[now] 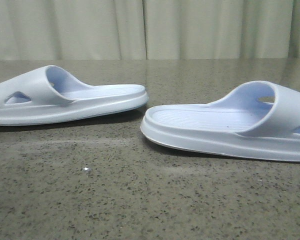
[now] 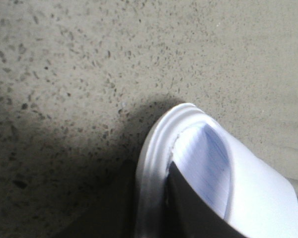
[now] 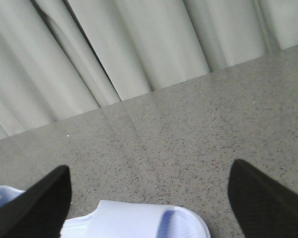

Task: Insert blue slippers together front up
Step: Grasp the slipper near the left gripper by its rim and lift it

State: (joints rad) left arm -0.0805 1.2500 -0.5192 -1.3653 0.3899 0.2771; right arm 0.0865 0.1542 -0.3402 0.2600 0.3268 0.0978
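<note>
Two pale blue-white slippers lie sole-down on the speckled grey counter (image 1: 140, 200). In the front view the left slipper (image 1: 65, 97) sits on the left with its strap at the frame's left edge and its open footbed running toward the centre. The right slipper (image 1: 230, 125) sits on the right, nearer the camera, with its strap toward the right edge and its ribbed footbed pointing left. The two facing ends lie near each other at mid-frame; a narrow strip of counter shows between them, so they are apart. A triangular cutout is visible in the left slipper's strap. No arm appears in the front view.

In the left wrist view, the left tool (image 2: 159, 208) has dark fingers (image 2: 188, 208) on either side of the rim of a slipper (image 2: 228, 173): one finger lies inside over the ribbed footbed, and the rim runs between the two. The tool thus appears clenched on that rim; which of the two slippers this is cannot be told from this view.

In the right wrist view, the right tool (image 3: 149, 198) is released, its two dark fingers (image 3: 39, 203) spread wide. It hangs above a slipper (image 3: 139, 220), whose strap and footbed show between the fingers, neither touching it. A pleated pale curtain (image 3: 114, 49) stands behind the counter's far edge.
</note>
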